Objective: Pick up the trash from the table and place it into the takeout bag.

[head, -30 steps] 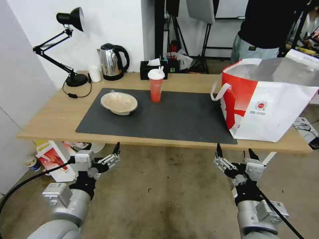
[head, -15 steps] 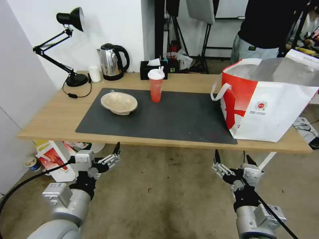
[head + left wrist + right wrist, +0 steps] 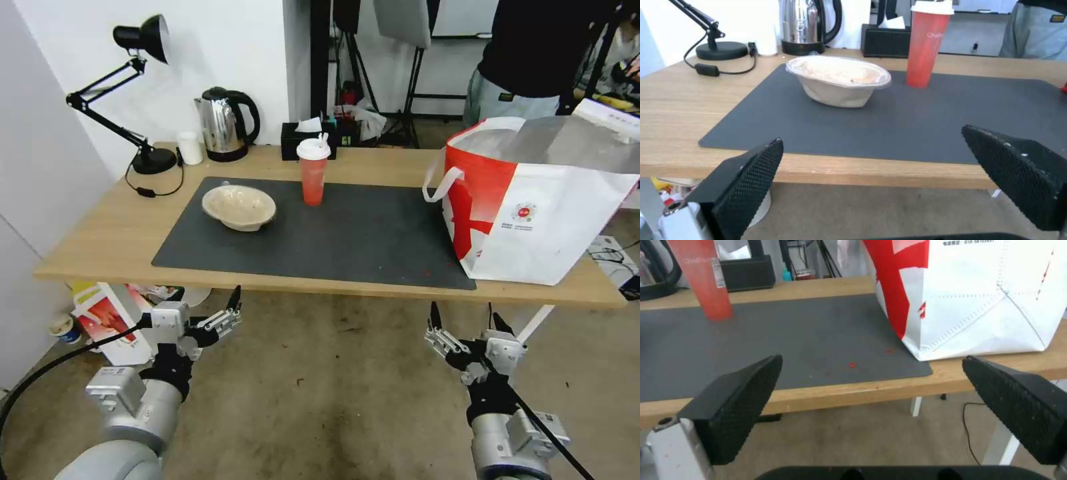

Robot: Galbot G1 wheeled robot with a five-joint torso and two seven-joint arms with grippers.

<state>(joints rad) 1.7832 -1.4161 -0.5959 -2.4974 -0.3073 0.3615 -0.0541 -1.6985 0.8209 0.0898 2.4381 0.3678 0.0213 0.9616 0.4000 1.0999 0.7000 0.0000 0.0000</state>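
On the dark mat of the table (image 3: pixel 100 233) lies a shallow beige bowl (image 3: pixel 239 207) (image 3: pixel 838 80). A red cup with a white lid (image 3: pixel 313 175) (image 3: pixel 926 43) (image 3: pixel 702 280) stands to its right. At the table's right end stands the takeout bag (image 3: pixel 540 207) (image 3: pixel 978 296), white with a red panel, its foil-lined mouth open. Both grippers hang in front of the table's near edge, higher than its top. My left gripper (image 3: pixel 207 301) (image 3: pixel 871 140) is open and faces the bowl. My right gripper (image 3: pixel 467 315) (image 3: pixel 871 361) is open and faces the bag's near corner. Neither holds anything.
A black desk lamp (image 3: pixel 143 157), a small white cup (image 3: pixel 190 147), a steel kettle (image 3: pixel 225 125) and a black tissue box (image 3: pixel 303 138) line the table's far edge. A person (image 3: pixel 527 60) stands behind the bag. A smaller printed bag (image 3: pixel 107 320) sits on the floor under the left end.
My right gripper has sunk slightly and drawn back toward me. The left gripper and the things on the table have not moved.
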